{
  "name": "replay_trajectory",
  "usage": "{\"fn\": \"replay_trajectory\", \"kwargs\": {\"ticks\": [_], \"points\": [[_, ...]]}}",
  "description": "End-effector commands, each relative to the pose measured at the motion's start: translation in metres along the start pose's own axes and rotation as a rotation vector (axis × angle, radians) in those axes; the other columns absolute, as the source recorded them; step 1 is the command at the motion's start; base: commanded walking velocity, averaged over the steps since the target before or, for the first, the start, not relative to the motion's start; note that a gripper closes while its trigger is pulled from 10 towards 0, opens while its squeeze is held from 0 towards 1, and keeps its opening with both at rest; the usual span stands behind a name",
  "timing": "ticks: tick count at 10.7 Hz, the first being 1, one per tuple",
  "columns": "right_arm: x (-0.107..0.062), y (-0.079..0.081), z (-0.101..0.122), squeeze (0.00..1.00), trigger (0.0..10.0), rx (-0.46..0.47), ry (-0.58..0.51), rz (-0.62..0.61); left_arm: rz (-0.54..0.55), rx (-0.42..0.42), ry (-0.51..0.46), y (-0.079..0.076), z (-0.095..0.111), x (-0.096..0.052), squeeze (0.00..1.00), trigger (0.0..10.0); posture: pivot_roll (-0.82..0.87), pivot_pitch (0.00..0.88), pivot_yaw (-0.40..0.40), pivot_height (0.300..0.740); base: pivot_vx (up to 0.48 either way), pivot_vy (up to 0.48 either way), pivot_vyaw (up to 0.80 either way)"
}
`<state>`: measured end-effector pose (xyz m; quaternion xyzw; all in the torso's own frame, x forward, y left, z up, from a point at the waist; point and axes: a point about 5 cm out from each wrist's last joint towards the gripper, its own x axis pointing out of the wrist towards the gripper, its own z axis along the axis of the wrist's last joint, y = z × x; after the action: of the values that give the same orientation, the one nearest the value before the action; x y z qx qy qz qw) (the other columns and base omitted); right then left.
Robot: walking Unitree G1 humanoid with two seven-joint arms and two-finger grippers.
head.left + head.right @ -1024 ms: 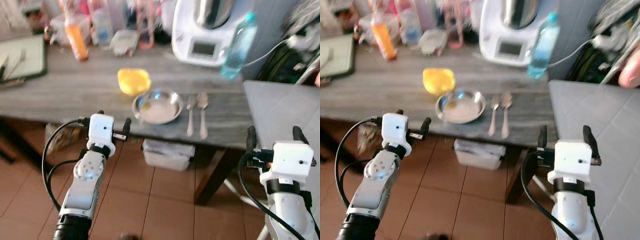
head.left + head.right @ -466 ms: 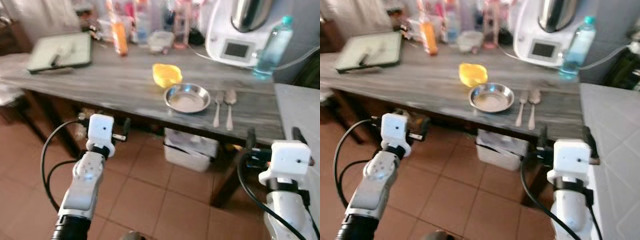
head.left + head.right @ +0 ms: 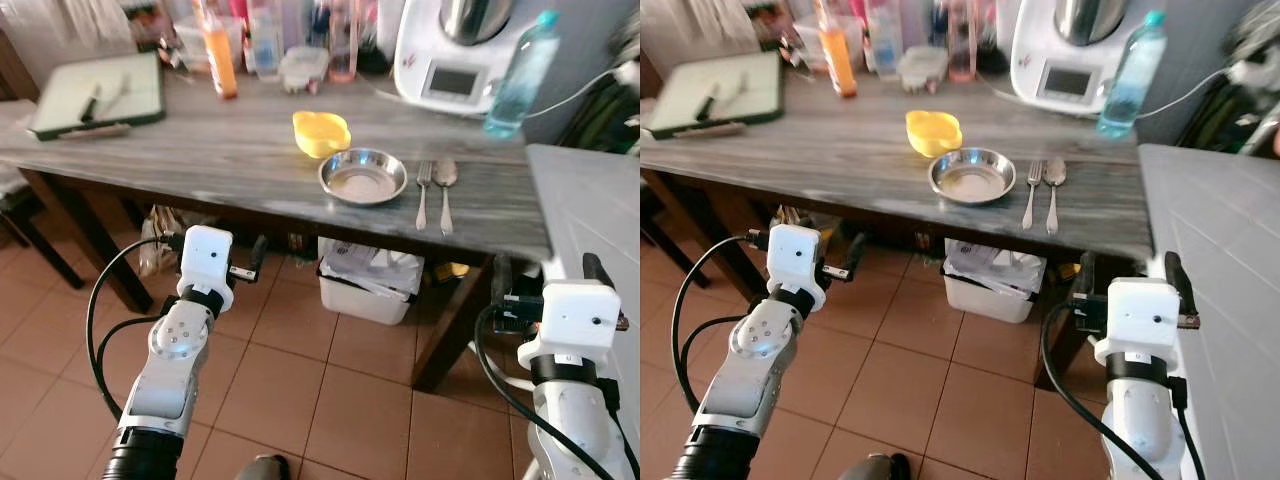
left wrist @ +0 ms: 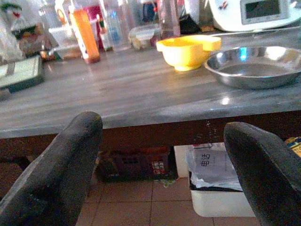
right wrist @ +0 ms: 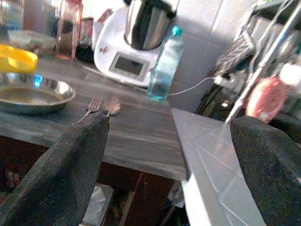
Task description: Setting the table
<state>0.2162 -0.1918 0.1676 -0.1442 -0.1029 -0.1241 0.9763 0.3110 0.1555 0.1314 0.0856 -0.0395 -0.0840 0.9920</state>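
Note:
On the grey wooden table (image 3: 230, 165) sits a steel plate (image 3: 362, 178), with a yellow bowl (image 3: 320, 132) touching its far left rim. A fork (image 3: 421, 190) and a spoon (image 3: 445, 184) lie side by side just right of the plate. My left gripper (image 3: 214, 246) is open and empty in front of the table's front edge, a little above table-top height, over the floor. At the lower right, beside the table's corner, my right gripper (image 3: 546, 272) is open and empty too. The left wrist view looks between the fingers (image 4: 61, 169) at the yellow bowl (image 4: 187, 51) and plate (image 4: 256, 68).
A white kitchen machine (image 3: 455, 50), a water bottle (image 3: 517, 75), an orange bottle (image 3: 222, 60) and jars crowd the table's back edge. A tray (image 3: 95, 95) lies far left. A white bin (image 3: 370, 282) stands under the table. A grey panelled surface (image 3: 590, 200) adjoins on the right.
The camera has shifted, and the table now shows from farther back and more squarely. Both arms keep the same pose, and nothing on the table has moved.

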Motion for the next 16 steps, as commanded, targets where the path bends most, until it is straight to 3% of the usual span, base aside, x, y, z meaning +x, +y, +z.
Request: {"fn": "replay_trajectory", "kwargs": {"ticks": [1,11,12,16], "points": [[0.000,0.000,-0.001,0.20,10.0,0.000,0.003,-0.002,0.001,0.005,0.011,0.002,-0.001,0.000,0.00,10.0,0.08,0.079,0.032,0.740,-0.311,0.000,0.00],[-0.002,-0.003,-0.003,0.20,10.0,-0.001,0.009,-0.017,-0.027,0.010,0.004,-0.003,0.000,0.003,0.00,10.0,0.08,0.085,0.032,0.740,-0.312,0.000,0.00],[-0.004,-0.003,-0.004,0.20,10.0,0.003,0.019,-0.022,-0.058,-0.004,-0.044,-0.017,0.007,0.006,0.00,10.0,0.09,0.093,0.033,0.740,0.000,0.000,0.00],[0.001,0.000,0.001,0.20,10.0,-0.011,-0.002,-0.015,-0.109,-0.047,-0.092,-0.032,0.018,0.013,0.00,10.0,0.08,0.108,0.030,0.740,0.000,0.000,0.00]]}}
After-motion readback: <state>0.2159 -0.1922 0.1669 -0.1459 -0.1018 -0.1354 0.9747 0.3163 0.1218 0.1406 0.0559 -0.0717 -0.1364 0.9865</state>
